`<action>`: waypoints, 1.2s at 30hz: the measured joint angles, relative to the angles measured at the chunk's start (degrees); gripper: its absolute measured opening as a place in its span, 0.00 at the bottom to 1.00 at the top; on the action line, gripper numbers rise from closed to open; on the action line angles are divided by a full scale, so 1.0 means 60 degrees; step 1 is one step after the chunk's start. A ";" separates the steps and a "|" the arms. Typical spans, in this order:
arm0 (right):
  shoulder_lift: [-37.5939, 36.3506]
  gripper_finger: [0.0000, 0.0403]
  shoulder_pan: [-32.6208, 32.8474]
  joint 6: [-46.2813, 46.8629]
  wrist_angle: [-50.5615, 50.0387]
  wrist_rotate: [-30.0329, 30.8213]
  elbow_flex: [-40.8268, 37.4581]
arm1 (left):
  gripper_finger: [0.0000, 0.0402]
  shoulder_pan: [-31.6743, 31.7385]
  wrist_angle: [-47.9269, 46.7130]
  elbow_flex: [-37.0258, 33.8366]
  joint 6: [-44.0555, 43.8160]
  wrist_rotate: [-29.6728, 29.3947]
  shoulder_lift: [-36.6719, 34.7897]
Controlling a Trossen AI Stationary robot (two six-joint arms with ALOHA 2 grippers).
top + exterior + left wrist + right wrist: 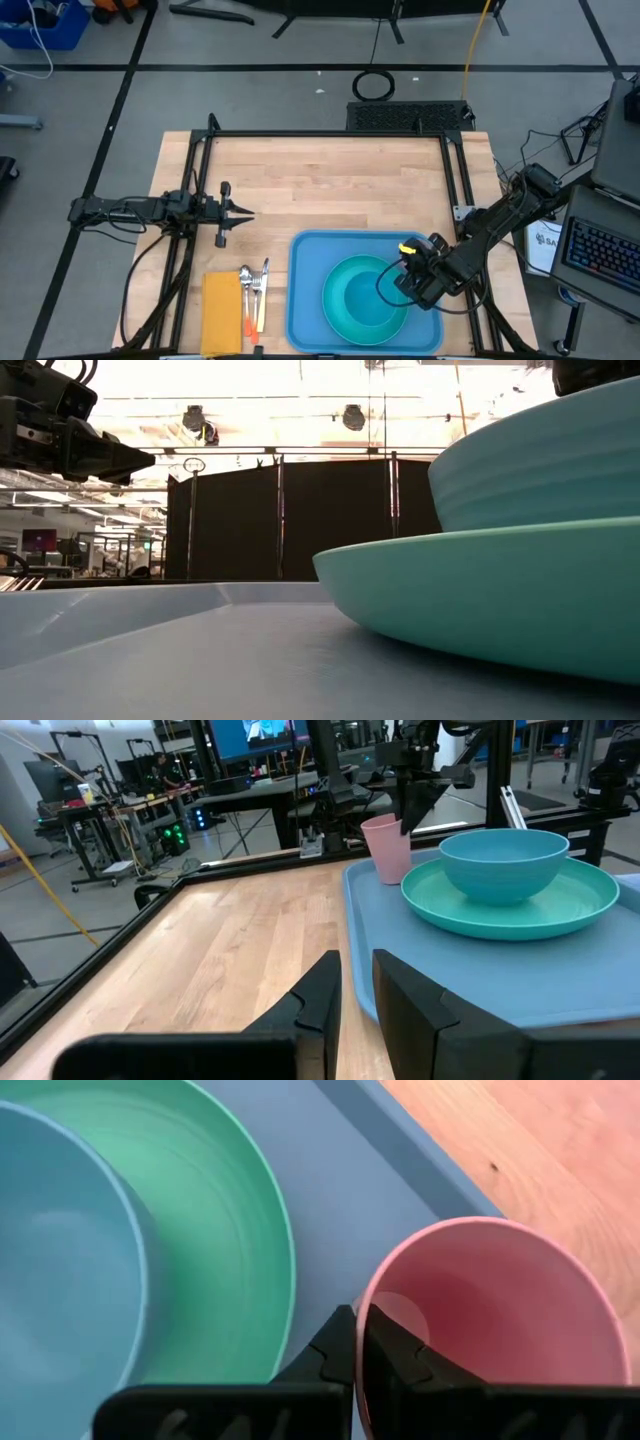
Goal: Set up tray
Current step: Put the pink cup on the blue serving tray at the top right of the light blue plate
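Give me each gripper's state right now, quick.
Left gripper: partly open, empty, over bare table left of the tray.
Right gripper: shut on the pink cup rim, over the tray.

Both arms are dark, built of slim black links with blocky joints and black cables looping alongside; the right gripper [408, 262] carries a small yellow tag at its 12 o'clock, and the left gripper [246, 212] ends in two flat, wedge-shaped black fingers [322, 992]
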 joint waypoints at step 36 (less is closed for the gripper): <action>0.0000 0.22 0.0000 -0.0527 0.0631 0.0000 0.0001 | 0.17 0.0000 0.0000 0.0000 0.0000 0.0000 -0.0002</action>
